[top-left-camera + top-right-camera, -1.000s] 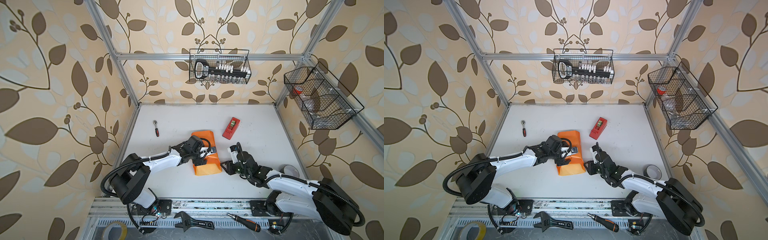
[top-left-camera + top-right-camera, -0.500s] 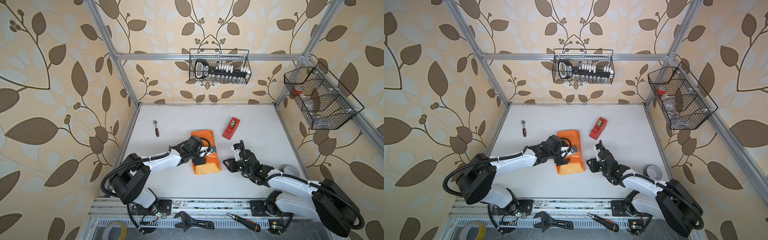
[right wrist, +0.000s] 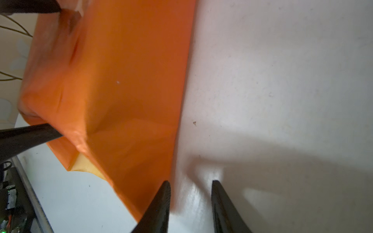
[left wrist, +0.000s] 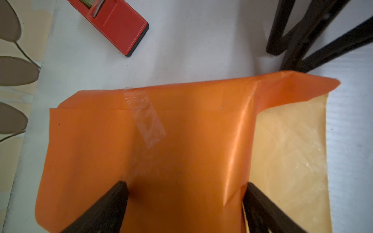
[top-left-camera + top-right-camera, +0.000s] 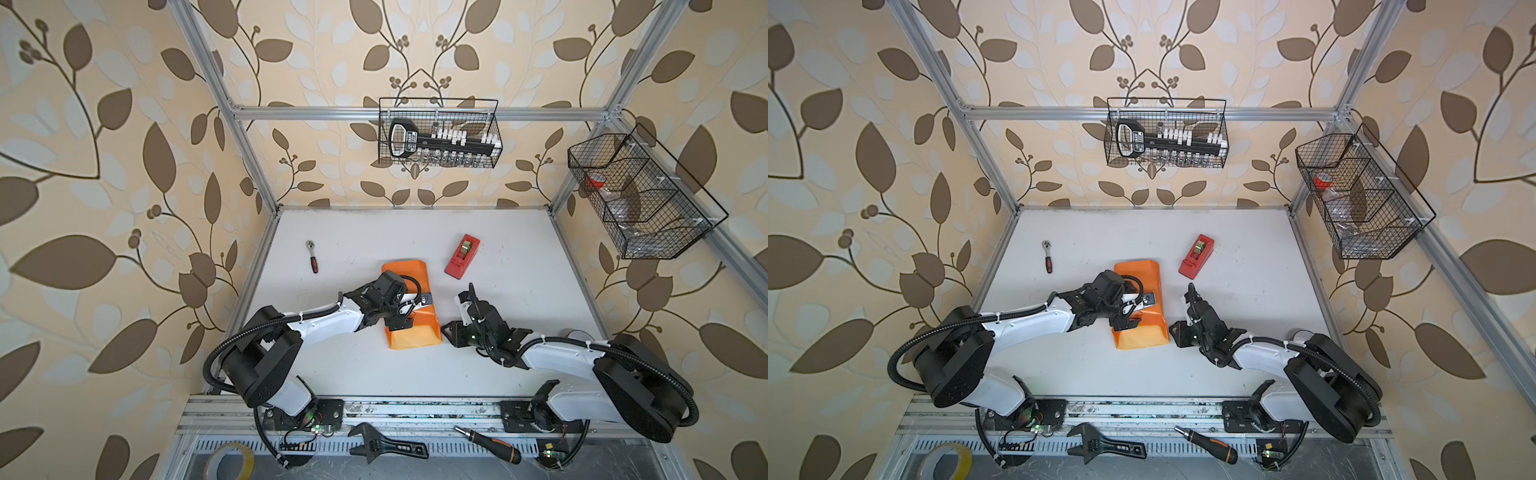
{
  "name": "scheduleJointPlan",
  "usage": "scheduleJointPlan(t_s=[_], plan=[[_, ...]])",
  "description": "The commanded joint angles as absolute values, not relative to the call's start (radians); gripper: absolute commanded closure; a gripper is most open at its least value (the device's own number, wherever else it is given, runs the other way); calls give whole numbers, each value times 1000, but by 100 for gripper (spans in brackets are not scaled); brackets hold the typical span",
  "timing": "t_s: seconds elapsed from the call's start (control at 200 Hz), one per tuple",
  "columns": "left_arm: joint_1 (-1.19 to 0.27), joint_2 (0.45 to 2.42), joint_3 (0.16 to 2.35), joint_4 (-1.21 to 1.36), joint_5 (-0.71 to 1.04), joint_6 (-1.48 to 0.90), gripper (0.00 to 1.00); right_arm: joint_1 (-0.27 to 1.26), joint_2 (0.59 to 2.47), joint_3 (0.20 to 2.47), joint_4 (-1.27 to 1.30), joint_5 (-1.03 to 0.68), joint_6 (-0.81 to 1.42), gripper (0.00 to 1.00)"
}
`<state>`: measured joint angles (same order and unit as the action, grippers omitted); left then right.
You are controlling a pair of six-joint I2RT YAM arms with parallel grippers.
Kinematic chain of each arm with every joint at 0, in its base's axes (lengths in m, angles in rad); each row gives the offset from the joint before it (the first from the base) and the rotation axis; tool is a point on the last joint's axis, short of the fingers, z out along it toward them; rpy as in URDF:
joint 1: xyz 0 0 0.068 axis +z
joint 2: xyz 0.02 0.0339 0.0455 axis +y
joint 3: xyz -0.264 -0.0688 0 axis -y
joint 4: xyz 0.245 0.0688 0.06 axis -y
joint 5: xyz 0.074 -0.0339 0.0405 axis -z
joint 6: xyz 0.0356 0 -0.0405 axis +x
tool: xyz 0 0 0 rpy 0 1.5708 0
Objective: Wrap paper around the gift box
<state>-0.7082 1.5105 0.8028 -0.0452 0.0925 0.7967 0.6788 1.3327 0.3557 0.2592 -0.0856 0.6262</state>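
1. Paper (image 5: 415, 334) (image 5: 1142, 332), orange side out, lies folded over the box at the middle of the worktop (image 5: 374, 232). The box itself is hidden under the wrap.
2. A strip of clear tape (image 4: 144, 117) crosses the seam on top, seen from the left wrist camera.
3. At the near end the wrap gapes and its yellow inner face shows.
4. The left end effector (image 5: 411, 311) (image 4: 184, 189) reaches in from the left with its fingers (image 4: 117, 197) spread wide. One finger stands on each side of the covered box and both press against the paper, gripping the box through the wrap.
5. The right end effector (image 5: 446, 330) (image 3: 189, 183) sits low at the near right corner of the paper. Its jaws are partly parted and hold nothing. One fingertip (image 3: 164, 193) is just beside the paper's edge, the other over bare worktop.
6. A red dispenser (image 5: 462, 256) lies beyond the paper to the right, apart from it.
7. A ratchet (image 5: 312, 256) rests well apart at the far left.
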Motion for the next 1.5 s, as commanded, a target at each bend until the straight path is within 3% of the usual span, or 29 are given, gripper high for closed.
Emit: scheduleJointPlan(t_s=[0.0, 0.5, 0.89, 1.494], plan=[[-716, 1524, 814, -48, 84, 822, 11, 700, 1355, 380, 330, -107, 658, 65], [-716, 1529, 813, -49, 88, 825, 11, 731, 1404, 385, 441, -123, 714, 68], [-717, 1534, 813, -60, 85, 832, 11, 751, 1447, 396, 515, -135, 762, 79], [-716, 1539, 815, -61, 87, 834, 11, 767, 1569, 377, 702, -78, 850, 86]])
